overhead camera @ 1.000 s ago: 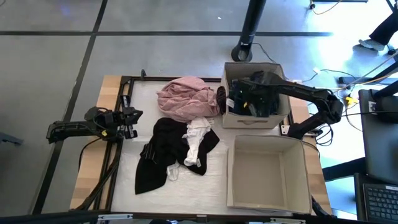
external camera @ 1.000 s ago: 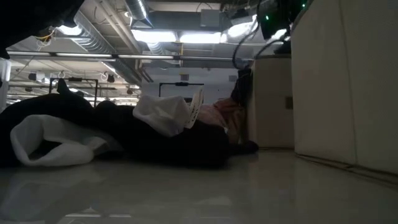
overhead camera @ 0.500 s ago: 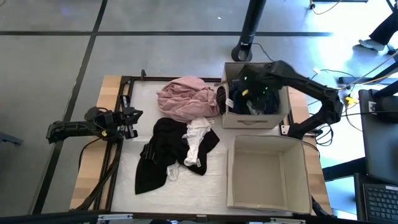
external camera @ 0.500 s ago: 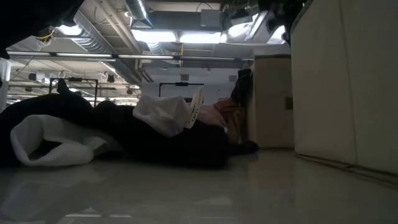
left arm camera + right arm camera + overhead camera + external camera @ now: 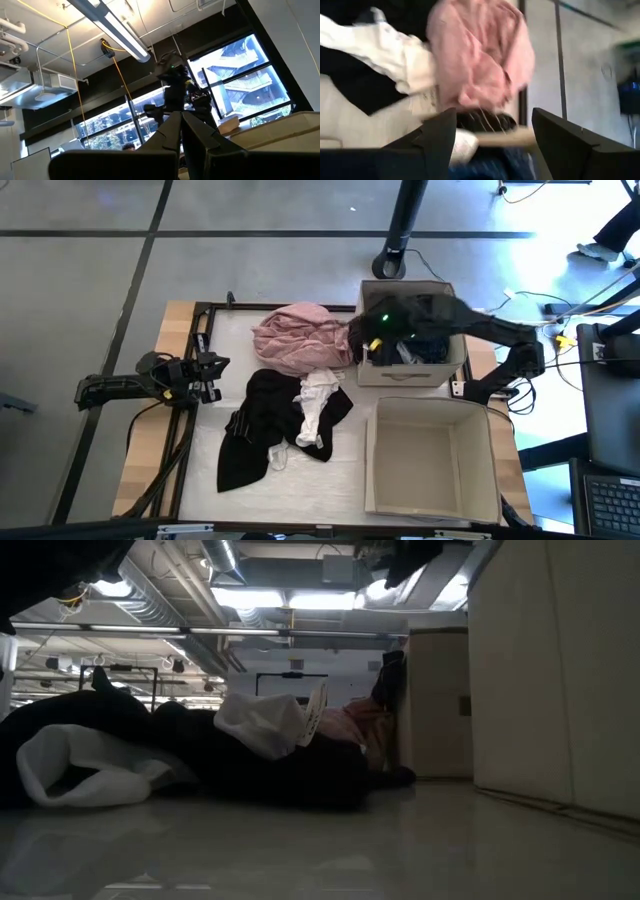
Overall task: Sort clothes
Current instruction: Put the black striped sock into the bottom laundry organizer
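Two cardboard boxes (image 5: 432, 457) beside clothes (image 5: 296, 340)

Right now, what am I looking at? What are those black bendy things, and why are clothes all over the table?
Those black bendy things are two robot arms, and each ends in a two-fingered tool for grabbing. Four cameras took these pictures: one looks down from above, one sits at table height, and one rides on each arm's wrist.

On the table lie a pink piece, a black piece and white clothes. There are also two cardboard boxes. The far box already has dark clothes inside, and the near box looks empty. The job is to sort the clothes.

The right tool hangs over the far box's edge beside the pink piece, with its fingers spread open and holding nothing. The left tool waits at the table's left side with its fingers together.
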Available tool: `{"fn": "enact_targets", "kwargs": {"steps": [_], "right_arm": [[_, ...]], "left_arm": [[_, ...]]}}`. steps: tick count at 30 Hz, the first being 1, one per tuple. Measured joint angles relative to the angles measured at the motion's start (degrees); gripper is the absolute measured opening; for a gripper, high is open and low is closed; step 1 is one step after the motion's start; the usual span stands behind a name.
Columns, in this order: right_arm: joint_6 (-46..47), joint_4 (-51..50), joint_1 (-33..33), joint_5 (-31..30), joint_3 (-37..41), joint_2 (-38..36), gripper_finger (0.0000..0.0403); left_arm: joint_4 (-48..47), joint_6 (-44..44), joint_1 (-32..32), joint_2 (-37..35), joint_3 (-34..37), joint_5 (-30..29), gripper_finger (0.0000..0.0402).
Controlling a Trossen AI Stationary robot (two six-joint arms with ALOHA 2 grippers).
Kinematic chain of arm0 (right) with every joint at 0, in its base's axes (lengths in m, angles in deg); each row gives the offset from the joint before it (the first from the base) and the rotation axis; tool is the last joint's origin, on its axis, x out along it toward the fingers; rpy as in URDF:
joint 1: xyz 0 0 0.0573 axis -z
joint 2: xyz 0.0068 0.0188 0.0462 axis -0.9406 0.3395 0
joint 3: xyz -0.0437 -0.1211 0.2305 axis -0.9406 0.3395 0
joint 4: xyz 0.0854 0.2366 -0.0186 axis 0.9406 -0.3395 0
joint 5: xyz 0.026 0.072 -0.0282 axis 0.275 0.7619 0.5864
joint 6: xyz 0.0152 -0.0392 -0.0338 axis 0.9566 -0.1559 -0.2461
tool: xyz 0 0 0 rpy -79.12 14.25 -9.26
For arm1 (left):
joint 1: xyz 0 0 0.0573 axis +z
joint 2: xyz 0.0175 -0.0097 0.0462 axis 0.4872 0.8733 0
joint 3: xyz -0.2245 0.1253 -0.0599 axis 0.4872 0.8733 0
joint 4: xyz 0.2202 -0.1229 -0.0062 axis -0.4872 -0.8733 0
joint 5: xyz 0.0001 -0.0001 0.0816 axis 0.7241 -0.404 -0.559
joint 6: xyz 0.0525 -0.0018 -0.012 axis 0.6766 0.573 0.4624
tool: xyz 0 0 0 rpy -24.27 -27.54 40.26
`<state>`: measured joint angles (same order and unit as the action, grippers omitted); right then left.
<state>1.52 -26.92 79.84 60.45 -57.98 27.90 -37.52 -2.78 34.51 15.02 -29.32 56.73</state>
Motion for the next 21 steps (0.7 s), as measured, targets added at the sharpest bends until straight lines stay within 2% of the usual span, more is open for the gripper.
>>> {"fn": "enact_targets", "kwargs": {"steps": [5, 11, 21], "right_arm": [[-1.1, 2.22, -3.51, -1.38, 0.42, 4.55, 0.0259], [-1.15, 1.86, -4.57, -7.12, 0.42, 10.92, 0.0259], [0.19, -5.71, -4.3, -10.78, 0.42, 15.2, 0.0259]], "left_arm": [[0.01, 0.12, 0.01, 0.0, 0.0, 0.0, 0.0005], [0.01, -0.05, 0.01, 0.0, 0.0, 0.0, 0.0005], [0.01, 0.14, 0.0, 0.0, 0.0, 0.0, 0.0005]]}}
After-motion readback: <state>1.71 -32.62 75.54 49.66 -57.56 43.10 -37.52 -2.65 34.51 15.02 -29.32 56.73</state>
